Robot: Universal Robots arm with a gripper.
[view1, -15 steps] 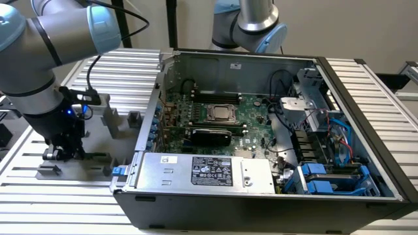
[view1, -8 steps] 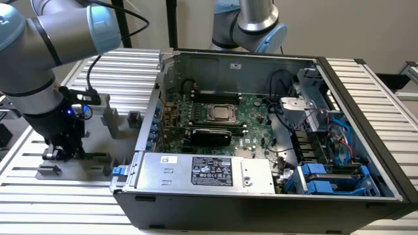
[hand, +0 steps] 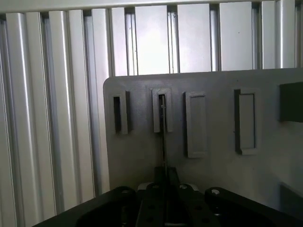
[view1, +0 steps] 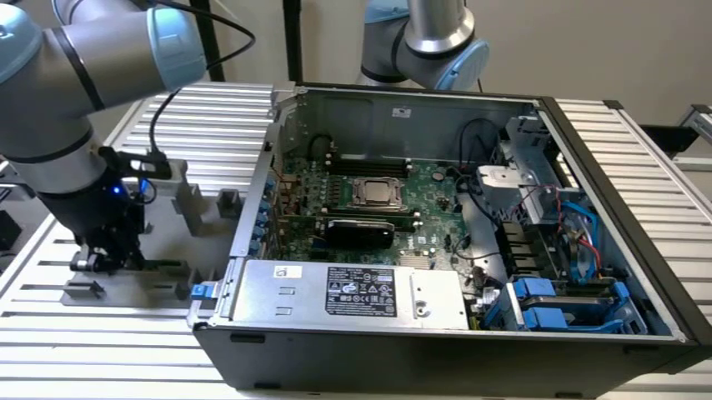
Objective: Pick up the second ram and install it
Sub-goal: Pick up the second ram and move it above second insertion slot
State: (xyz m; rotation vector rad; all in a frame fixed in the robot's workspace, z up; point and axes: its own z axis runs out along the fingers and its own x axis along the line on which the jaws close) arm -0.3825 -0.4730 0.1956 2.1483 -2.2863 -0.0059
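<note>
We read the task as barely begun. The second ram point(hand: 163, 142) stands on edge in a narrow slot of the grey fixture plate point(view1: 167, 242), and has not been lifted out. In the wrist view it shows as a thin line running from that slot into the end effector point(hand: 164, 176). The end effector point(view1: 106, 254) is down at the plate's corner farthest from the computer case point(view1: 445, 358), and as far as we can see it is pinched on the stick, with no gap at either side. The lift, the carry and the seating in the motherboard point(view1: 428, 196) are all left to do. We cannot tell whether another stick is already seated there.

For room, the plate carries several raised blocks point(view1: 189, 204) and empty slots close beside the occupied one, so we judge that only a straight pull upward is free. The case stands just beside the plate on the exterior view's right. Its open side wall forms a rim between the plate and the motherboard. Around the plate's other sides the slatted tabletop point(view1: 112, 350) lies bare. A second arm point(view1: 428, 42) stands beyond the case, well apart from the plate.
</note>
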